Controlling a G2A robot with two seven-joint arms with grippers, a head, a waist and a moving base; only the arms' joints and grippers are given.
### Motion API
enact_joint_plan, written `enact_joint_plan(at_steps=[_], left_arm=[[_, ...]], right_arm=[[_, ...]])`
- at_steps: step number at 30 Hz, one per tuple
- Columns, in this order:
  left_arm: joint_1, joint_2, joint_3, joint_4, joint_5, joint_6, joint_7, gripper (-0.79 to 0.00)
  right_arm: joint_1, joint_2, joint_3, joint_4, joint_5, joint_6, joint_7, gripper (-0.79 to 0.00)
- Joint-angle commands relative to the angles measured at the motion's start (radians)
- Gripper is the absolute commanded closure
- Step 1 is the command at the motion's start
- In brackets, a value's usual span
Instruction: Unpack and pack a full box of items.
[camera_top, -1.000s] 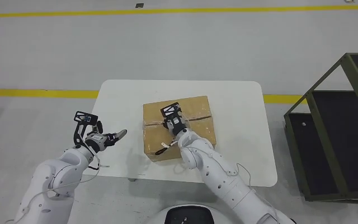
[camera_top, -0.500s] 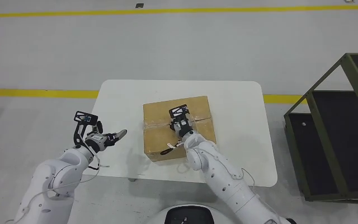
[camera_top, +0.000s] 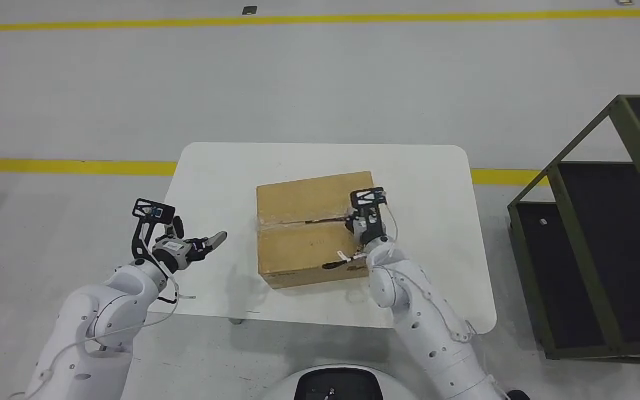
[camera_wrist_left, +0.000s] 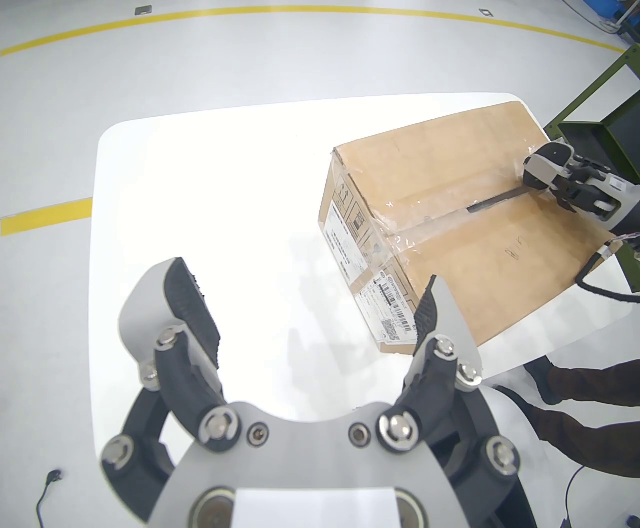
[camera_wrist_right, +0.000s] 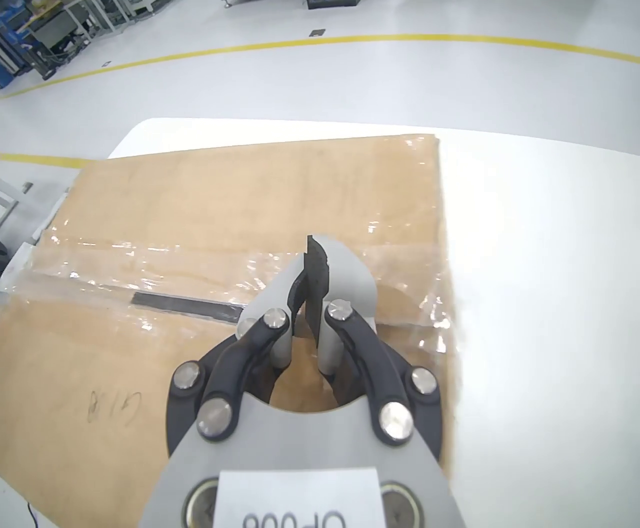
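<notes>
pressing right gripper (camera_wrist_right: 311, 265), fingers together, onto the box (camera_top: 300, 235) at its taped seam (camera_wrist_right: 100, 282), centre-right, probably to split it; parking left gripper (camera_wrist_left: 310, 295) lower left, fingers apart, out of the way.

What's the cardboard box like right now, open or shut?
Shut. The box has both top flaps lying flat, though a dark slit runs along its taped seam up to the shut right gripper.

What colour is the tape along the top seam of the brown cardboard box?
Clear, glossy plastic tape, no colour of its own; best in the right wrist view.
</notes>
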Motion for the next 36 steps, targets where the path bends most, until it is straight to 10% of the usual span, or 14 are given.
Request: enact_joint_plan(at_steps=[1,33,35,36], left_arm=[[0.000,0.000,0.000,0.000,0.000,0.000,0.000,-0.785],[0.000,0.000,0.000,0.000,0.000,0.000,0.000,-0.785],[0.000,0.000,0.000,0.000,0.000,0.000,0.000,-0.785],[0.000,0.000,0.000,0.000,0.000,0.000,0.000,-0.784]], right_arm=[[-0.021,0.007,0.031,-0.031,-0.003,-0.001,0.009,0.000],[-0.568,0.079,0.455,-0.585,-0.048,-0.104,-0.198,0.000],[-0.568,0.079,0.455,-0.585,-0.048,-0.104,-0.198,-0.785],[-0.569,0.079,0.456,-0.586,-0.048,-0.104,-0.198,-0.007]])
